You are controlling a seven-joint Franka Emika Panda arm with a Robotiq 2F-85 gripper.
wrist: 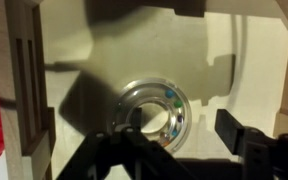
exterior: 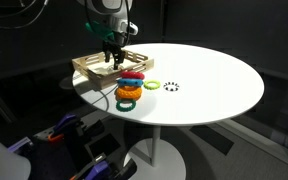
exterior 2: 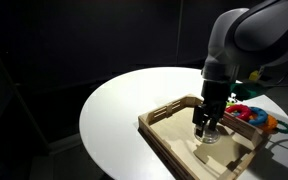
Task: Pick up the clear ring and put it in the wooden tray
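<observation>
Gripper: we see it (wrist: 182, 140) hanging low over the tray floor, and its jaws stand wide apart with nothing pinched between them.

Fingers: in the wrist view one dark finger (wrist: 240, 132) sits well off to one side of the ring. The other overlaps the ring's near edge, and we cannot tell whether it touches.

Clear ring: there it is (wrist: 154, 108), lying flat on the pale tray floor right under the gripper. It glints whitish, with a few tiny coloured specks on its rim.

Wooden tray: the slatted wall (wrist: 24, 90) runs up the side of the wrist view. In both exterior views the tray (exterior: 87, 68) (exterior 2: 162, 118) sits near the table's edge, with the gripper (exterior: 112, 58) (exterior 2: 206, 130) reaching straight down into it.

Arm: the grey wrist and forearm (exterior 2: 244, 40) stand nearly upright above the tray.

Row of coloured rings: we spot the row (exterior: 129, 90) (exterior 2: 252, 117) just outside the tray, on the table. Orange, blue and red lie side by side.

Small green ring: it lies alone (exterior: 152, 85) on the table beside the row.

Dark dotted ring: it lies flat (exterior: 172, 86) just past the green one, farther from the tray.

Table: it is round and white (exterior: 214, 80) (exterior 2: 114, 110), and the room around it is dark.
</observation>
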